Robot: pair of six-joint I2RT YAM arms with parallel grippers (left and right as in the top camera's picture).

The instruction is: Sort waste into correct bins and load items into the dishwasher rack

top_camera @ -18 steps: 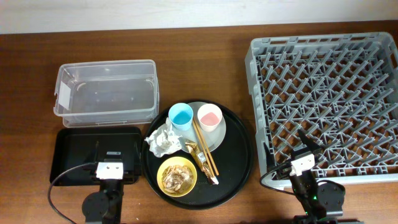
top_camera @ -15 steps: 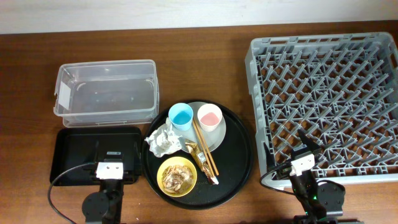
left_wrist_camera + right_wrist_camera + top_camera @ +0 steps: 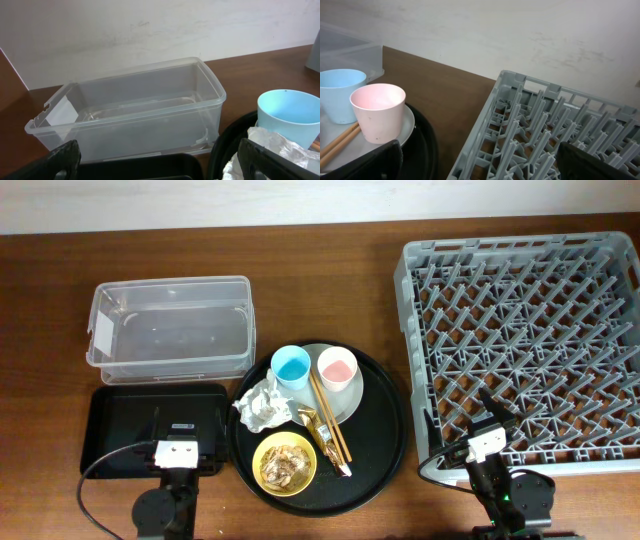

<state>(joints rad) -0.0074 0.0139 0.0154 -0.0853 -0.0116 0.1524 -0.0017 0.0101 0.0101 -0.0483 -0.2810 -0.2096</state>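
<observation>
Right now the left gripper and the right gripper hover raised at the near table edge, each with fingers spread wide and holding nothing. Nothing looks sorted yet: the crumpled tissue lies on the round black tray, just beside the blue cup. The left arm is the nearer one. It should probably pinch the paper's raised crest from above, clear of the cup's wall, then lift straight up before swinging toward the clear tub.
</observation>
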